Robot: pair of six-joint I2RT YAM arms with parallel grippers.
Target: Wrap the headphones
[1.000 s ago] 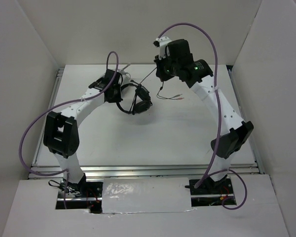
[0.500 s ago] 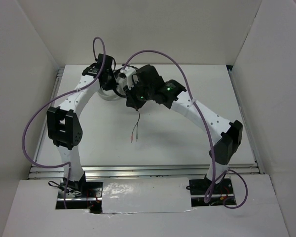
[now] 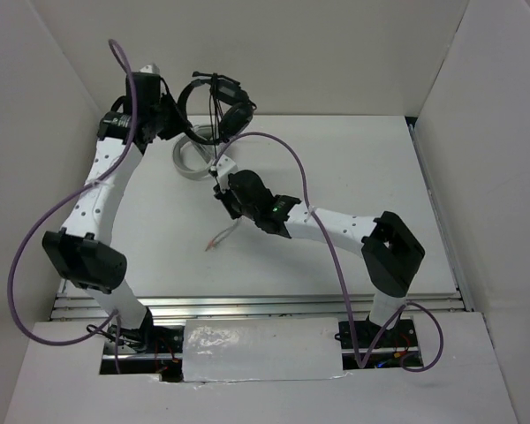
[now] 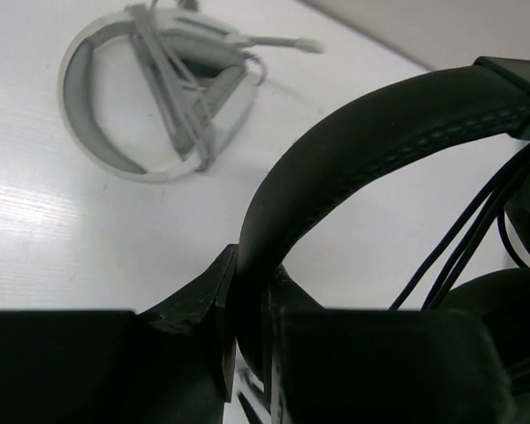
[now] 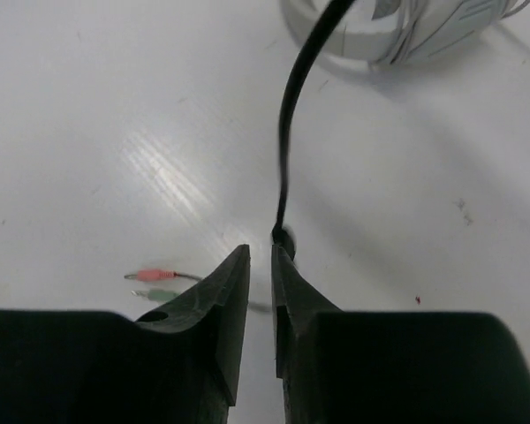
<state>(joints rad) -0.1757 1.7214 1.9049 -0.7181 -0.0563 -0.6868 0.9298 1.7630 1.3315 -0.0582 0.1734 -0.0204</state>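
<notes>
The black headphones [image 3: 219,104] hang in the air at the back left, above the table. My left gripper [image 3: 173,115] is shut on their curved headband [image 4: 371,146], which sits clamped between its jaws [image 4: 247,278]; several cable strands [image 4: 464,243] cross beside the earcup [image 4: 503,309]. The thin black cable [image 5: 287,132] runs down from the headphones to my right gripper [image 5: 261,252], whose jaws are nearly together on it well above the table. My right gripper [image 3: 223,187] is below the headphones. The cable's pink and green plugs [image 5: 155,284] lie on the table [image 3: 214,244].
A grey-white headset with a microphone lies on the table at the back left, under the headphones; it also shows in the left wrist view [image 4: 150,97] and at the top of the right wrist view [image 5: 406,31]. White walls enclose the table.
My left arm has lifted the headphones up and back, off the grey-white headset's area. My right gripper has moved nearer and lower with the cable; the plugs have shifted left.
</notes>
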